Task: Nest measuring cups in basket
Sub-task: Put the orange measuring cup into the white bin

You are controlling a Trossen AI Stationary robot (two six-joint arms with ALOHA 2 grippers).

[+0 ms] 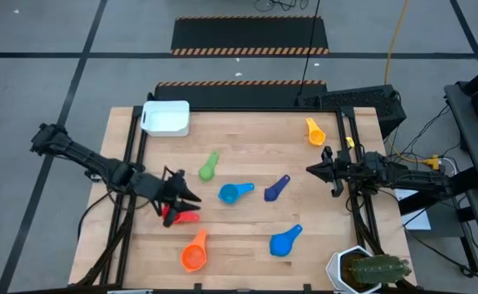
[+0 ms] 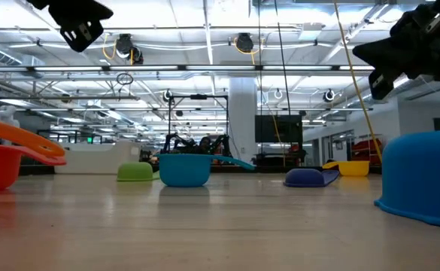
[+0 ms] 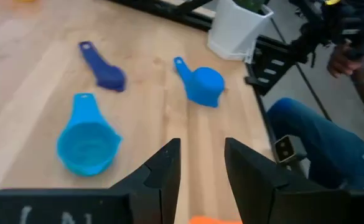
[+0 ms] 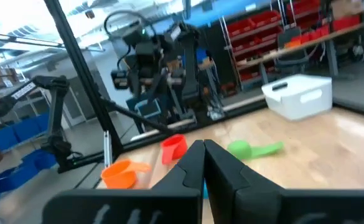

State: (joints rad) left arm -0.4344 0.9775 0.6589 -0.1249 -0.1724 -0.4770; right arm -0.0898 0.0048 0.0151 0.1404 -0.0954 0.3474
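The measuring cups lie scattered on the wooden table: green, light blue, navy, blue, orange, red and yellow. The white basket stands at the far left, with no cup showing in it. My left gripper hangs open in the air well above the table, pointing right; past its fingers show the light blue, navy and blue cups. My right gripper is shut and raised near the table's right edge, pointing left.
A white hexagonal cactus pot stands at the near right corner. Dark frame rails run along the table's left and right sides. A person's leg in jeans shows beyond the near edge. Bare wood lies between the basket and the yellow cup.
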